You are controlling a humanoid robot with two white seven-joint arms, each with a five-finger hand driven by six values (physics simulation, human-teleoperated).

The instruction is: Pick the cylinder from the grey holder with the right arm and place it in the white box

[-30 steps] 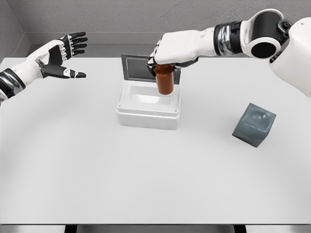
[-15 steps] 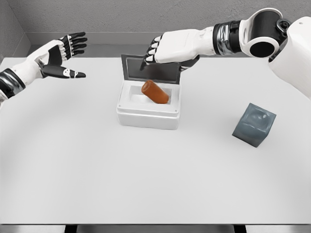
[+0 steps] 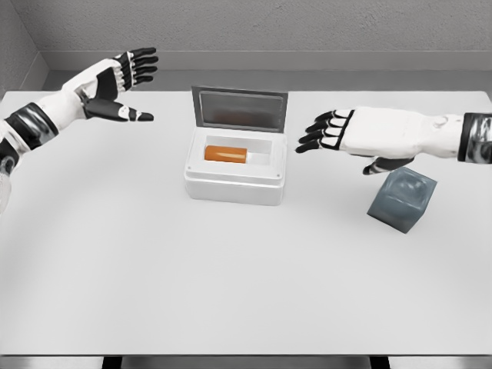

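A white table (image 3: 231,292) fills the view, with grey walls (image 3: 307,23) behind it. At the far left the left hand (image 3: 111,81) hovers with fingers spread, holding nothing. In the middle the white box (image 3: 234,181) stands with its lid (image 3: 240,109) upright; the orange cylinder (image 3: 226,154) lies flat inside. The right hand (image 3: 357,134) hangs released, fingers extended, just above the grey holder (image 3: 401,198).

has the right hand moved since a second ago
Yes. The right hand has pulled back rightward from above the white box, toward the grey holder.
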